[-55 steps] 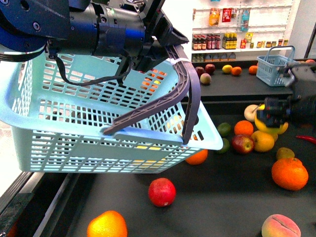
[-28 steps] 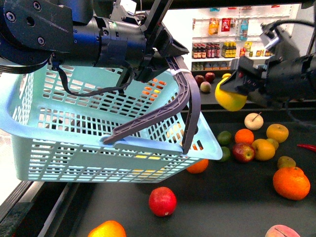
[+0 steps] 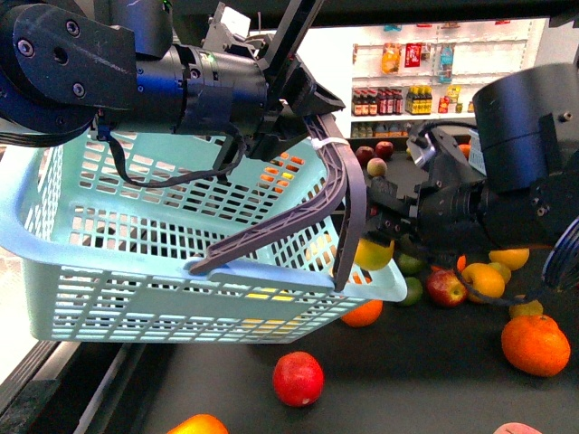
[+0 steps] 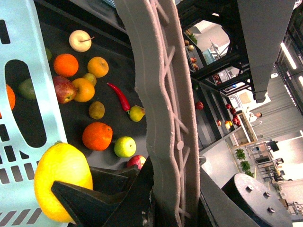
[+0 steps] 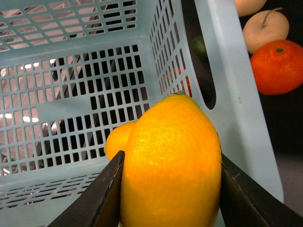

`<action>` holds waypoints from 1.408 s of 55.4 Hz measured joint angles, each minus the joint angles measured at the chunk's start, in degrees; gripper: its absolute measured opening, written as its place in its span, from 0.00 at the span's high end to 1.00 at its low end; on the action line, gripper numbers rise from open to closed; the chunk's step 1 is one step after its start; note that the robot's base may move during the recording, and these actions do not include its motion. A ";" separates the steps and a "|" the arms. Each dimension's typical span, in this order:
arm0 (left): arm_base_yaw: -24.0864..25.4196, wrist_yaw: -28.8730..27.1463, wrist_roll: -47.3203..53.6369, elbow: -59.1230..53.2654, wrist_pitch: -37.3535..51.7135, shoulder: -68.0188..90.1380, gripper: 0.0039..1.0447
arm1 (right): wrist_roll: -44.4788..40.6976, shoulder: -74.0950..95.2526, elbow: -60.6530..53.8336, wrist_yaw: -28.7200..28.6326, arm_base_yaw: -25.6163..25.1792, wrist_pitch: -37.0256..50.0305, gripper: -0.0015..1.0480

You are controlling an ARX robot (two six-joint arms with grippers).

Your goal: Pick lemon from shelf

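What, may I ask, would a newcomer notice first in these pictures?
A large pale-blue basket, hung by its grey handle from the left end effector, fills the left of the front view. At its right corner the right end effector grips a yellow lemon above the black shelf strewn with fruit.

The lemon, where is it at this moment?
In the front view the lemon is right of centre, clamped in the right gripper at the right end of the light blue basket, above the shelf.
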 joint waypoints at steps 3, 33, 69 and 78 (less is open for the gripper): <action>0.00 0.02 0.00 0.00 0.00 0.00 0.90 | 0.31 0.13 0.02 -0.02 0.33 0.22 0.54; 0.00 0.00 -0.02 0.02 0.00 0.02 0.90 | -9.11 -3.87 -0.59 8.09 0.24 1.75 0.07; 0.02 -0.02 -0.04 0.02 0.00 0.02 0.90 | -26.84 -71.34 -38.40 14.75 -11.13 -15.43 0.07; 0.00 0.00 -0.02 0.02 0.00 0.02 0.90 | -25.00 -91.56 -48.57 16.68 -11.76 -19.45 0.34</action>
